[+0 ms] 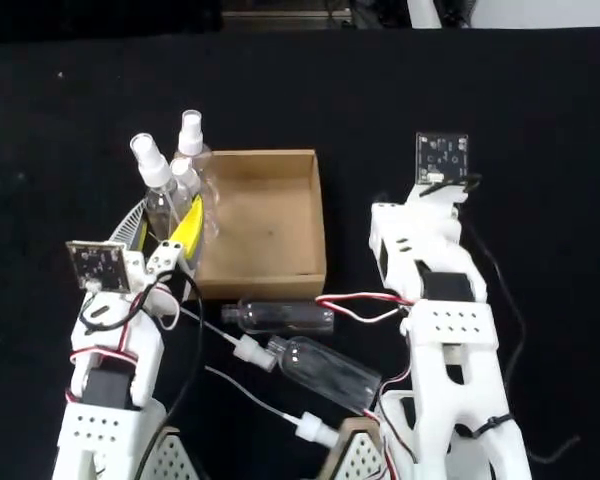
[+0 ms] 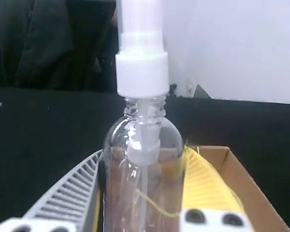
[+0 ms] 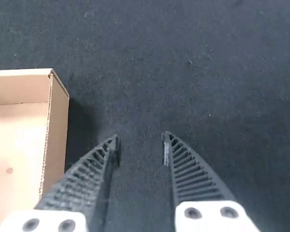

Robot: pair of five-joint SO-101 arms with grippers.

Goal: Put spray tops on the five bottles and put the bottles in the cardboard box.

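Black cloth covers the counter (image 1: 70, 120), with an open cardboard box (image 1: 270, 170) near its middle. Just outside the box's left wall, the left pincer (image 1: 168, 215) is clenched on an upright clear bottle (image 1: 163, 205). Its grey and yellow fingers (image 2: 203, 179) press the two sides of the bottle body. A white spray top (image 2: 141, 63) sits on this bottle's neck, and its thin tube runs down inside.

Two more capped bottles (image 1: 202, 165) stand close behind the held one, against the same wall. Whether they touch the cardboard cannot be told.

In front of the box, an uncapped bottle (image 1: 285, 316) lies on its side, parallel to the near wall. A second lying bottle (image 1: 325, 372) rests at an angle just in front of it. A loose spray top (image 1: 250, 352) lies at the neck of this second bottle, with its tube pointing away from the bottle. Another loose spray top (image 1: 315, 430) lies nearer the arm bases.

The right pincer (image 3: 140, 145) hangs released, with its dark fingers spread apart over bare cloth just right of the box's right wall.
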